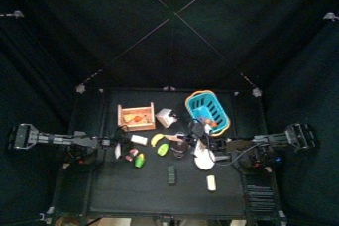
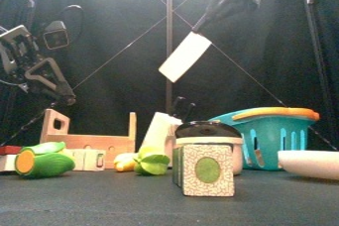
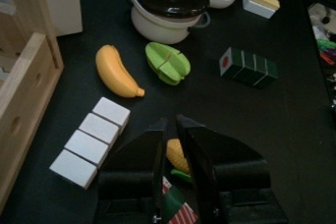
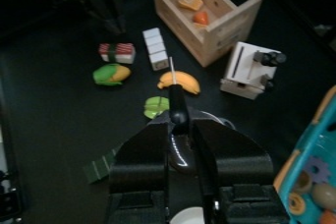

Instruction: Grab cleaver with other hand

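Note:
The cleaver (image 2: 185,57) hangs tilted high above the table in the front view, white blade down, handle up in my right gripper (image 2: 228,6). In the right wrist view its blade (image 4: 175,120) shows edge-on beyond the tips of the partly open jaws. My left gripper (image 2: 54,83) hovers at the far left, well apart from the cleaver. The left wrist view shows it (image 3: 175,147) open and holding nothing above the toy food.
A wooden crate (image 2: 86,141) stands at the left, a teal basket (image 2: 272,131) and a white bowl (image 2: 311,163) at the right. A lidded pot (image 3: 168,7), a banana (image 3: 118,71), a green fruit (image 3: 167,61), a dark green box (image 3: 247,66) and a white sliced block (image 3: 92,141) lie between.

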You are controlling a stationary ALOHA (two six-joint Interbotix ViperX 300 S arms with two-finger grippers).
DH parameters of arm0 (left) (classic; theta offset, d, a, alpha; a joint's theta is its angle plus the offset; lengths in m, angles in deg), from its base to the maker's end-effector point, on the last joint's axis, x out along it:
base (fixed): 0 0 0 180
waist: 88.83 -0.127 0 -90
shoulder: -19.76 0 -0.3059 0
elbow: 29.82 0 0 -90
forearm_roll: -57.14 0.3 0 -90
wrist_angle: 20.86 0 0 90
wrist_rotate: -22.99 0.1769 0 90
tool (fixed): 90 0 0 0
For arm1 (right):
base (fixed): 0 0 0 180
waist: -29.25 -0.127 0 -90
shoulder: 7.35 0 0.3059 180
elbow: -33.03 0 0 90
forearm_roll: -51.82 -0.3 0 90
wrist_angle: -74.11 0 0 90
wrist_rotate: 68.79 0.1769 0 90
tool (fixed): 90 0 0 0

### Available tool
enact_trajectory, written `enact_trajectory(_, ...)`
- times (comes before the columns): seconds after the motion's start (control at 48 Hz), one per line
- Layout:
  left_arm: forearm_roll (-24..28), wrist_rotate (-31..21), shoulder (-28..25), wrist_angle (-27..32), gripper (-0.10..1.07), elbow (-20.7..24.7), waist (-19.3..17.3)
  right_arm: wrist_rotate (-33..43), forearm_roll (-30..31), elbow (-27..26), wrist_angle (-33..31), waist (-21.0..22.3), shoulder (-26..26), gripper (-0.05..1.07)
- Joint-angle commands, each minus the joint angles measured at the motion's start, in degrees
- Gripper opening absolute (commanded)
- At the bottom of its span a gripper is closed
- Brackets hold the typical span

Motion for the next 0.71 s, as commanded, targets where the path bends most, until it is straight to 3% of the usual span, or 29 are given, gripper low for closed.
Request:
enact_trajectory(0.0,1.1,0.1,0.0,-1.6,0.6,1.8,0.1,2.7,3.6,7.8,10.9,-0.4,7.6,0.46)
enact_trajectory(0.104,2.8,0.0,-0.2,-5.1,0.6,2.1,0.2,6.6,7.1,16.6,23.3,-0.1,13.1,0.46)
enact_trajectory(0.229,4.4,0.2,-0.6,-11.4,0.61,2.2,1.2,8.6,9.0,22.0,31.8,2.1,15.2,0.46)
enact_trajectory(0.438,9.6,3.1,-2.1,-21.1,0.62,2.7,3.6,8.6,12.2,23.8,33.5,3.6,14.9,0.46)
enact_trajectory(0.688,4.2,8.6,-10.7,-27.5,0.69,6.7,7.2,8.6,12.7,24.7,34.5,3.7,14.9,0.46)
